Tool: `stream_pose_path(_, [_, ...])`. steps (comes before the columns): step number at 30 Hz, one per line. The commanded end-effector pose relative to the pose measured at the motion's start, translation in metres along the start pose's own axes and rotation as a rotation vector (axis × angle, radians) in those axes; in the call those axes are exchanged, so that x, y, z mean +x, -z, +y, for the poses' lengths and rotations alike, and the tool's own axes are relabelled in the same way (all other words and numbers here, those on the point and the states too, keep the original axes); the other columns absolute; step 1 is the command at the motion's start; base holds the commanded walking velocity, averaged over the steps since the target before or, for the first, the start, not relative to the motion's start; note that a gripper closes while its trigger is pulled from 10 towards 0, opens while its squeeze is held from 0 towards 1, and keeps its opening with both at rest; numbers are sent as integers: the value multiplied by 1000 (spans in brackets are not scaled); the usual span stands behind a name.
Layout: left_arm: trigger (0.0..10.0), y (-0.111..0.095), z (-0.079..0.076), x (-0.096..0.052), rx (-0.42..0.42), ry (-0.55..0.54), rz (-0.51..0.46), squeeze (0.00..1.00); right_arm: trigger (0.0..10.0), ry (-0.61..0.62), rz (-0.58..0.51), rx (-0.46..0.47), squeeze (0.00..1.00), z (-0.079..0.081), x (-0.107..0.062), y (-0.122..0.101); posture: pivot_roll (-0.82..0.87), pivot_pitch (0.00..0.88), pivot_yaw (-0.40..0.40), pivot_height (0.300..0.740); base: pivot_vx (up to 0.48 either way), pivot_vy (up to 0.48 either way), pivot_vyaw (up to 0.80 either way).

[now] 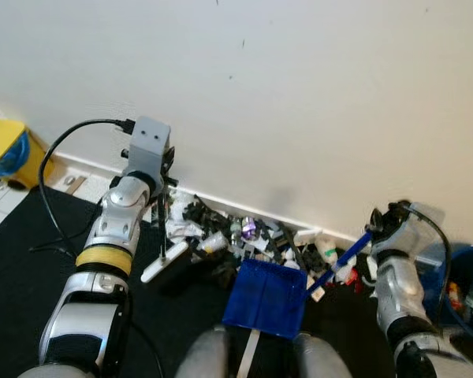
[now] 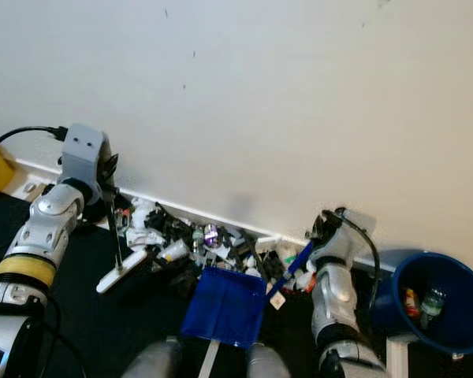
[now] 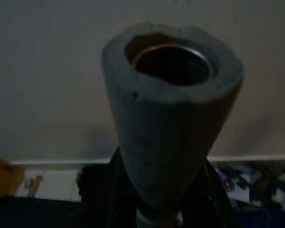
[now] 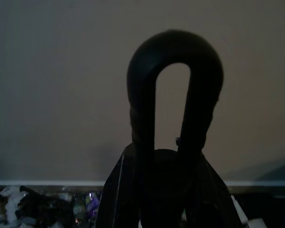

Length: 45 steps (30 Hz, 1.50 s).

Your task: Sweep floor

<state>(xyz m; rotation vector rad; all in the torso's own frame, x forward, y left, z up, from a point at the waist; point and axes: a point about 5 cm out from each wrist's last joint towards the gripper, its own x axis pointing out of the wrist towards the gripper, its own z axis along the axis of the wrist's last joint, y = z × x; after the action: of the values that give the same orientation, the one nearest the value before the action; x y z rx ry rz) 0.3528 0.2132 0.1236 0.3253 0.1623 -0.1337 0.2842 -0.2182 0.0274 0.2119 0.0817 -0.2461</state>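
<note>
Two tools were in play: the left end effector [image 1: 164,183] was clamped on the broom [image 1: 162,250], the right end effector [image 1: 381,224] on the dustpan [image 1: 266,297]; litter [image 1: 244,236] lay against the wall; next, probably, sweeping it into the pan.

– Where do the cameras sit?
– Two head eyes look down at one litter pile [image 1: 244,236] along the wall [image 1: 299,94]. Each wrist camera faces that wall, one close behind a grey tube end [image 3: 173,71], one behind a black loop [image 4: 175,57].

wall [image 1: 299,94] blocks ahead | litter pile [image 1: 244,236] along baseboard | bin [image 2: 437,311] right
</note>
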Motion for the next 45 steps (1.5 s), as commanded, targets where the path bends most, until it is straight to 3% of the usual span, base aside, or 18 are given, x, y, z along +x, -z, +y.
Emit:
stream_pose_path(1, [10000, -9, -3, 0, 7, 17, -50, 0, 10000, 17, -25, 35, 0, -1, 5, -8, 95, 16, 8, 740, 0, -480, 0])
stream_pose_path(14, [10000, -4, -9, -3, 26, 53, -45, 0, 10000, 44, 28, 34, 0, 2, 4, -6, 87, 31, 0, 740, 0, -480, 0])
stream_pose_path(19, [10000, -4, -7, -3, 28, 55, -41, 0, 10000, 99, 59, 7, 0, -6, 1, -4, 84, 35, 0, 740, 0, -480, 0])
stream_pose_path(27, [10000, -3, 2, -5, 72, 14, -40, 0, 10000, 210, 50, -2, 0, -23, 5, -23, 77, 38, -6, 740, 0, 0, 0])
stream_pose_path(34, [10000, -1, 5, -6, 120, 12, -35, 0, 10000, 237, 93, -23, 0, -28, -7, -27, 77, 39, -11, 740, 0, 0, 0])
stream_pose_path(40, [10000, 1, 9, -7, 146, 1, -32, 0, 10000, 255, 67, -114, 0, -37, -16, -35, 70, 38, -8, 740, 0, 0, 0])
stream_pose_path(45, [10000, -6, 19, -7, 140, -45, -68, 0, 10000, 235, -48, -253, 0, -47, -11, -62, 63, 37, -10, 740, 0, 0, 0])
